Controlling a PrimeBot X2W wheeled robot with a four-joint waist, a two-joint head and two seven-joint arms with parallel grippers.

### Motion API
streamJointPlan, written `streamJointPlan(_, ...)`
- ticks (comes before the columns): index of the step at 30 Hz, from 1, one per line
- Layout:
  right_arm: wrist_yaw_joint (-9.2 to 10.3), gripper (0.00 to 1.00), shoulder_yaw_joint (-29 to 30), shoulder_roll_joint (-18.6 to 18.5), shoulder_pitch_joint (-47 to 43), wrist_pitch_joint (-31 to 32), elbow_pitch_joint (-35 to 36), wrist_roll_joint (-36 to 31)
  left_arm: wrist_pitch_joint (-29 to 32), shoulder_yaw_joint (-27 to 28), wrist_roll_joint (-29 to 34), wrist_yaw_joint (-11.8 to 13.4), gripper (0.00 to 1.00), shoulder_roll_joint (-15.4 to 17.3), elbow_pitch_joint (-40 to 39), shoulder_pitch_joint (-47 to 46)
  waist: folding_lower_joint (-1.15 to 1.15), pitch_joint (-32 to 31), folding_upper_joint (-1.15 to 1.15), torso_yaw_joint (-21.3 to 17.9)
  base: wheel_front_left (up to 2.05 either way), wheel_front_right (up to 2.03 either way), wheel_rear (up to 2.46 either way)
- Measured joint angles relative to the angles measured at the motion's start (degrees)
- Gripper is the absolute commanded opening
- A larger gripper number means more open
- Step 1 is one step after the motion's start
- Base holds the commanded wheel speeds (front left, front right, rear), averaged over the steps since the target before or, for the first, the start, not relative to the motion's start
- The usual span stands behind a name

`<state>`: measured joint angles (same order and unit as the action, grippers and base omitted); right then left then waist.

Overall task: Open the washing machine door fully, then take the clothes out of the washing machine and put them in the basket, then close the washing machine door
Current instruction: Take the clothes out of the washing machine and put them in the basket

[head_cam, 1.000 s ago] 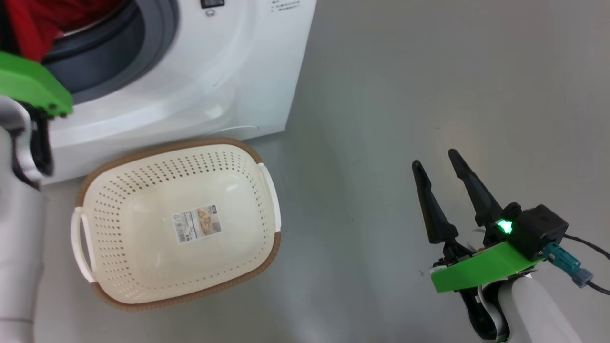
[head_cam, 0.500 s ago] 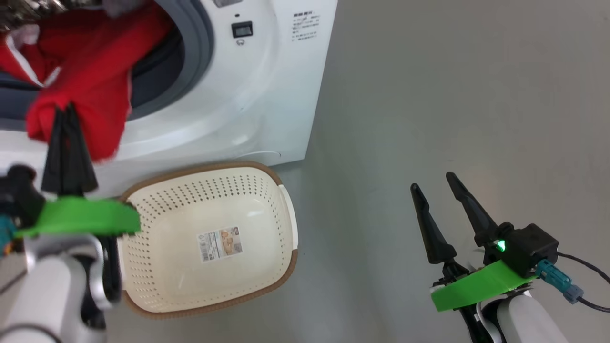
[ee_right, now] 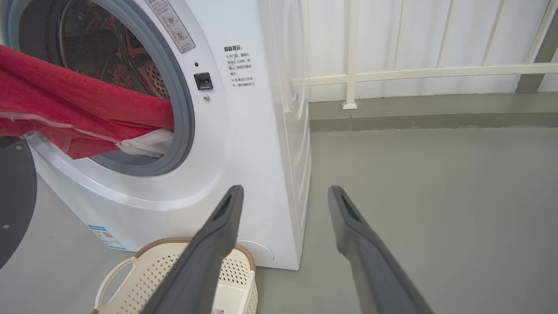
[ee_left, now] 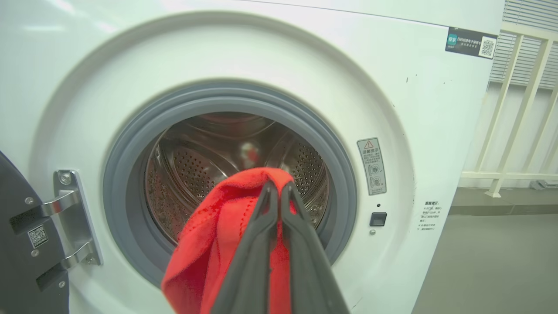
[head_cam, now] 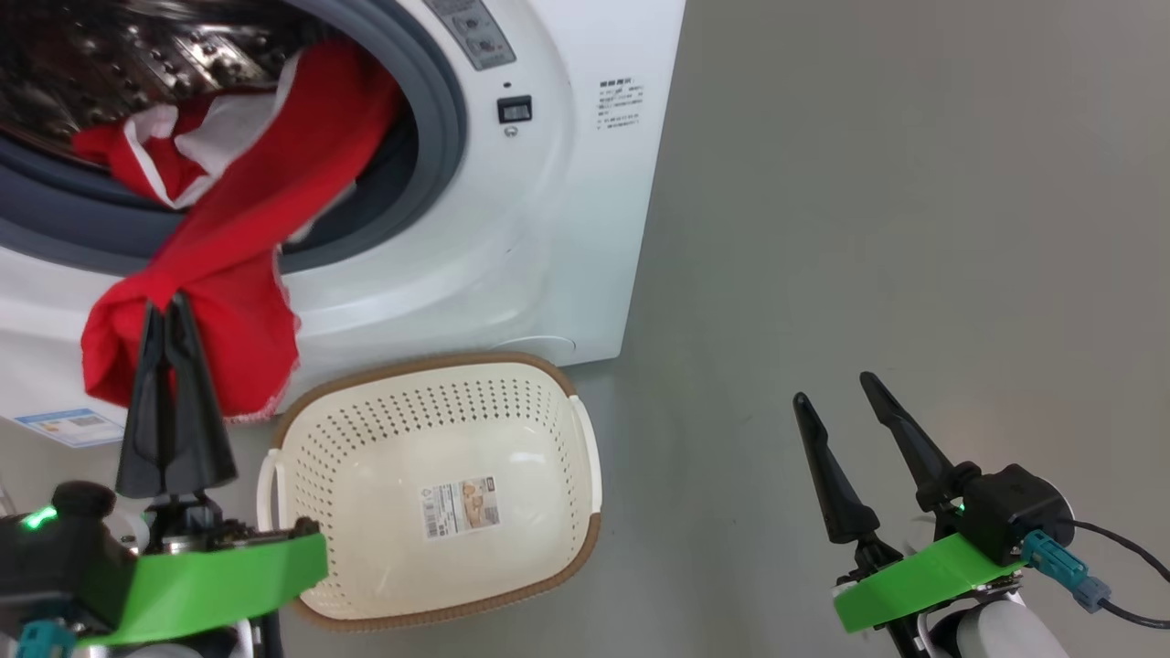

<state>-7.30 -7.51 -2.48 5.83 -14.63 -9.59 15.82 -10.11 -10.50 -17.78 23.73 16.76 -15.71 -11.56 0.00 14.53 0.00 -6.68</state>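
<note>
One end of clothes [head_cam: 265, 201] clamped in left claw [head_cam: 172, 303], rest in washing machine [head_cam: 548, 228].

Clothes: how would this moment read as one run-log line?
step: clothes removal | left gripper: shut on clothes, which trail from washing machine | right gripper: open, holding nothing | basket: no clothes inside

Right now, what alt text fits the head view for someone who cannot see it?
The left gripper, shut on the red clothes, holds them half out of the white washing machine, near the cream basket on the grey floor. The right gripper stands open at lower right.
</note>
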Motion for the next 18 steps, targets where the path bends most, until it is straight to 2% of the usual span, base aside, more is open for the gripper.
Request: streamJointPlan(18, 0.00, 1.00, 1.60, -1.12, -2.20, 0.00, -0.14, -3.33, -0.26, -1.41, 3.76, 0.20, 0.00, 1.70, -8.33, -3.14, 0.00, -3.79, 0.00, 1.50, 0.00, 0.00, 0.00)
